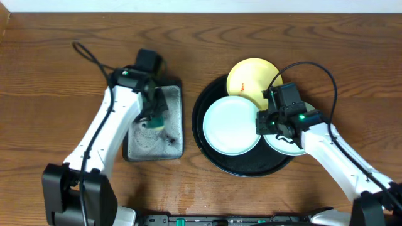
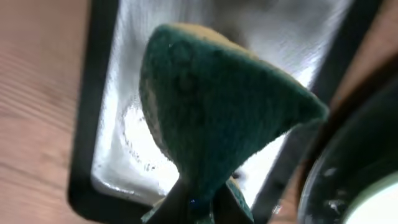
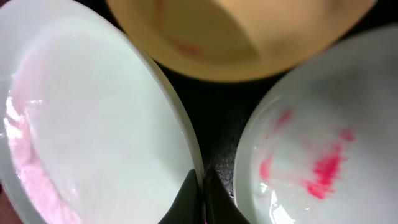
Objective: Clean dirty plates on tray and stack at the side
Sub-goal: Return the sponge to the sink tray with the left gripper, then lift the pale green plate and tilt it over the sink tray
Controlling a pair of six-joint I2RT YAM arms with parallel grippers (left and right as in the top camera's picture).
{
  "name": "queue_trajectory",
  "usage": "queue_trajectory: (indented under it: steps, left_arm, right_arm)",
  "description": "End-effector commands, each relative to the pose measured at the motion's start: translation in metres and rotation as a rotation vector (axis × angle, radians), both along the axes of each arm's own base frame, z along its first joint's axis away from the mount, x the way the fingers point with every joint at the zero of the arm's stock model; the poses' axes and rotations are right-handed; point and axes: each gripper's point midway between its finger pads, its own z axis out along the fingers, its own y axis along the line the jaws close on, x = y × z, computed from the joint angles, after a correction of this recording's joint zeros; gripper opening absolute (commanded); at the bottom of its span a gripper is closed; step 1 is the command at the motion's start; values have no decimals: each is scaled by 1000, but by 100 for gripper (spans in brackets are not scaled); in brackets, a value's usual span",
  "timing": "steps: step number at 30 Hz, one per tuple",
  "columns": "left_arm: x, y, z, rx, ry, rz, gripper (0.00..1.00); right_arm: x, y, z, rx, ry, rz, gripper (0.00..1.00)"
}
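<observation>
Right gripper [image 3: 202, 198] — jaws drawn narrow, pinched on the right rim of the left mint-white plate [image 1: 230, 124], which lies in the round black tray [image 1: 202, 147]. The second mint-white plate [image 3: 323, 137], smeared red, sits just beside the pincer on its other side. The yellow plate [image 1: 251, 75] lies beyond, overhanging the tray's far rim. Left gripper [image 2: 196, 206] — clamped on a green sponge [image 2: 217, 106] above a wet rectangular dish [image 1: 174, 135], well apart from the plates.

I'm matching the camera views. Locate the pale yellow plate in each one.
Overhead: yellow plate at the tray's far rim, upper centre-right.
Left wrist: not in view.
Right wrist: the plate fills top centre.
Shared landmark: the mint-white plate to its left in both.
</observation>
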Motion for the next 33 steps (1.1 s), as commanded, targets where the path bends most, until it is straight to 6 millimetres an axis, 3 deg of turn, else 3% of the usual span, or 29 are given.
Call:
queue_trajectory:
  steps: [1,3,7,10,15,18,20,27,30,33]
  left_arm:
    - [-19,-2,-28,-97,81,-39,13]
    - [-24,5,-35,-96,96,-17,17]
    - [-26,1,-27,-182,91,-25,52]
    - [-25,-7,-9,-275,41,-19,70]
    - [-27,-10,38,-362,-107,-31,74]
    - [-34,-15,70,-402,-217,-71,74]
    - [-42,-16,95,-409,-308,-92,75]
    - [-78,-15,153,-405,-543,-141,79]
    - [-96,-14,170,-399,-620,-155,80]
    - [-111,-14,178,-397,-661,-163,80]
  right_arm:
    - [16,1,31,-21,-98,59,1]
    - [20,2,43,-27,-108,71,1]
    - [30,6,69,-24,-141,79,1]
    - [38,8,88,-18,-174,76,1]
    - [48,23,116,1,-240,101,1]
    - [52,39,123,5,-272,132,1]
    - [56,63,124,15,-308,167,1]
    - [65,153,110,60,-431,305,1]
    - [73,183,106,10,-547,359,1]
    - [74,205,121,-64,-695,454,1]
